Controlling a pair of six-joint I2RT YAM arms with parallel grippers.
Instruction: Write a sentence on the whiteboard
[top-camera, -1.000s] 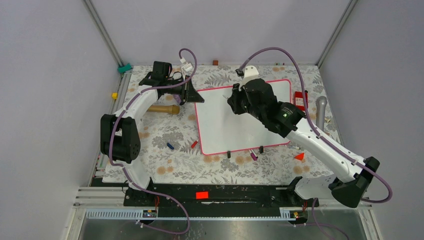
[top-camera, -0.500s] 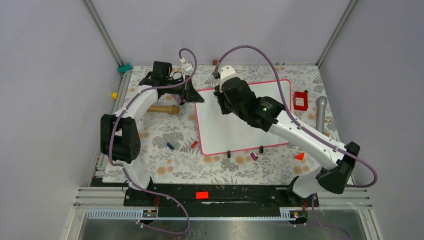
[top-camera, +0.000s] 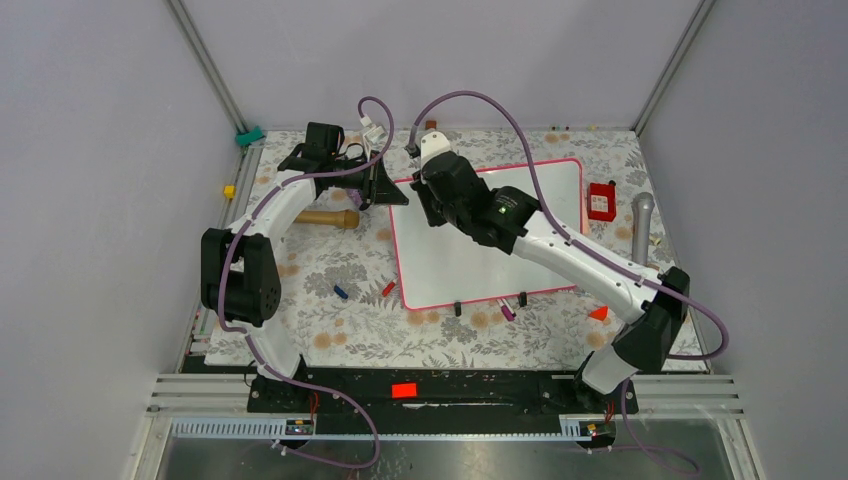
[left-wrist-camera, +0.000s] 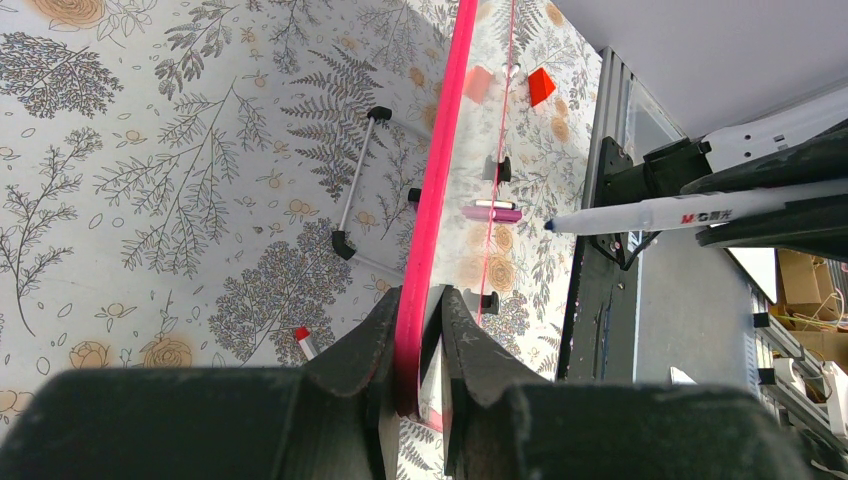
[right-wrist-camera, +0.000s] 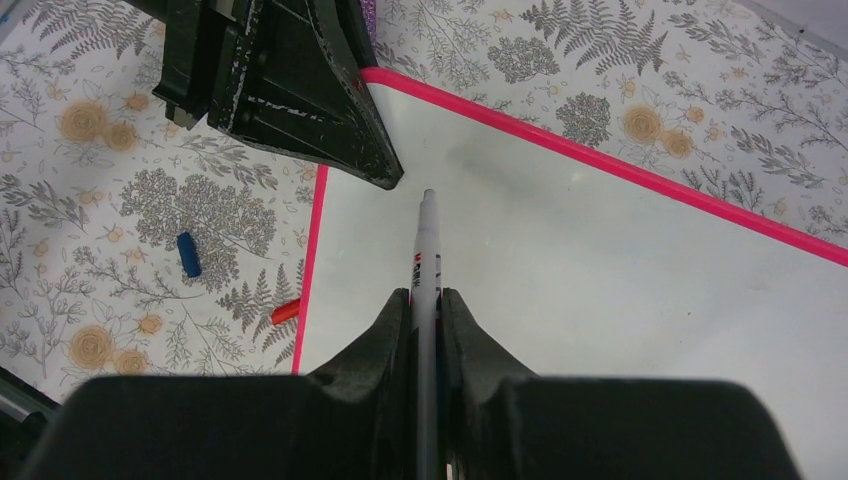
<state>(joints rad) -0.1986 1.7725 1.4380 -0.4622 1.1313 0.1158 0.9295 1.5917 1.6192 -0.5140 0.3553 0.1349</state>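
The whiteboard (top-camera: 470, 262), white with a pink-red frame, lies in the middle of the table; no writing shows on it. My left gripper (top-camera: 392, 192) is shut on the board's far left corner, its jaws clamped on the pink frame (left-wrist-camera: 432, 240). My right gripper (top-camera: 428, 205) is shut on a white marker (right-wrist-camera: 426, 260) and holds it over the board's far left part, tip pointing at the left gripper's fingers (right-wrist-camera: 330, 110). The marker also shows in the left wrist view (left-wrist-camera: 660, 212), its blue tip bare. The board surface (right-wrist-camera: 600, 280) under the tip is blank.
A wooden roller (top-camera: 325, 218) lies left of the board. A blue cap (top-camera: 340, 292) and a red cap (top-camera: 388, 289) lie by the board's near left corner. A red box (top-camera: 601, 200) and a grey cylinder (top-camera: 641, 215) sit at the right. Black clips (top-camera: 458, 309) mark the near edge.
My right arm has swung left across the board with the marker, from the board's far middle to its far left corner. The left arm and the board have not moved.
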